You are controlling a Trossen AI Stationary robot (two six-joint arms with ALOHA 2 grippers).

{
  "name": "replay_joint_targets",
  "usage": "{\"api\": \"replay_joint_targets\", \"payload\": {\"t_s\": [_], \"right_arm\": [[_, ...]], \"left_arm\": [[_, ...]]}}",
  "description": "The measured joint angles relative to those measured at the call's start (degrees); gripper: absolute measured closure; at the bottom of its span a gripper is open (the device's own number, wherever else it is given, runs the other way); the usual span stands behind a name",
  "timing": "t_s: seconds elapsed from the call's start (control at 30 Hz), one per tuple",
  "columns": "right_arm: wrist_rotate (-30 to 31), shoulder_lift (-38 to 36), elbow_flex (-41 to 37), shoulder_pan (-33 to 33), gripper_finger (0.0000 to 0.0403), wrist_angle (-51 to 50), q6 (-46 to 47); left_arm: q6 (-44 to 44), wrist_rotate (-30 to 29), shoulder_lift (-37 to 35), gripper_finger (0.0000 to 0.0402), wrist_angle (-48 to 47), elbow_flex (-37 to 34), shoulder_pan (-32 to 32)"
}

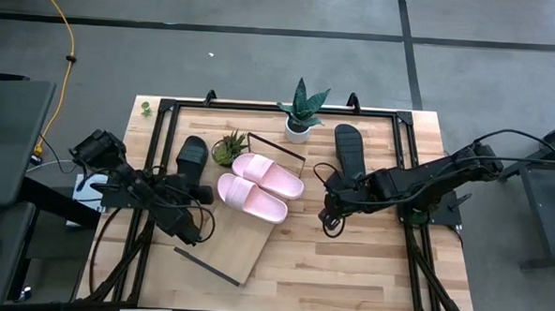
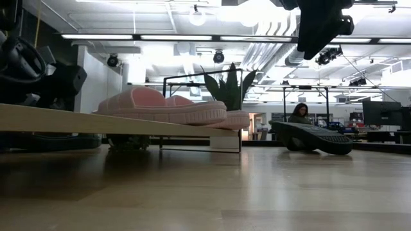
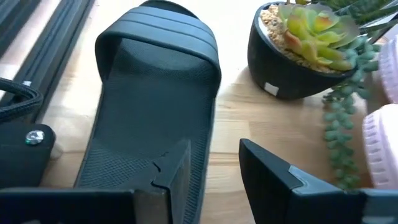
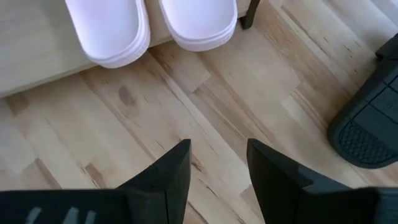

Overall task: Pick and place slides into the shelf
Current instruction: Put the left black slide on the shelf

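Two pink slides (image 1: 260, 186) lie side by side on the shelf (image 1: 241, 236), heels near its 3 o'clock edge. One black slide (image 1: 191, 156) sits at 9 o'clock below the left gripper (image 3: 214, 171), which is open and empty. The right gripper (image 4: 217, 165), open and empty, hovers over bare tabletop (image 1: 348, 262); the other black slide (image 1: 350, 151) lies at its 12 o'clock.
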Motion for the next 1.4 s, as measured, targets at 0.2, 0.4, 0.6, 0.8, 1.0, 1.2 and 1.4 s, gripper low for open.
{"api": "replay_joint_targets", "payload": {"t_s": [0.2,0.4,0.6,0.8,1.0,1.2,1.4], "right_arm": [[0.2,0.0,0.0,0.0,0.0257,0.4,2.0],[0.7,0.0,0.0,0.0,0.0257,0.4,3.0],[2.0,0.0,0.0,0.0,0.0257,0.6,3.9],[2.0,0.0,0.0,0.0,0.0257,0.7,3.9],[2.0,0.0,0.0,0.0,0.0257,0.6,4.9],[2.4,0.0,0.0,0.0,0.0257,0.6,4.9],[2.9,0.0,0.0,0.0,0.0257,0.9,4.9]], "left_arm": [[0.2,0.3,2.1,0.0275,0.0,0.0,0.0],[0.2,0.3,3.5,0.0275,0.0,0.0,0.1],[1.3,-0.5,5.0,0.0275,0.5,-0.3,1.0],[3.6,-4.5,5.0,0.0275,-1.5,-0.3,5.6],[5.2,-4.5,5.0,0.0275,-1.2,-0.3,7.2],[11.1,-4.5,5.0,0.0275,-1.6,-0.3,7.2],[12.7,-4.4,5.0,0.0275,-1.1,-0.3,7.2]]}}
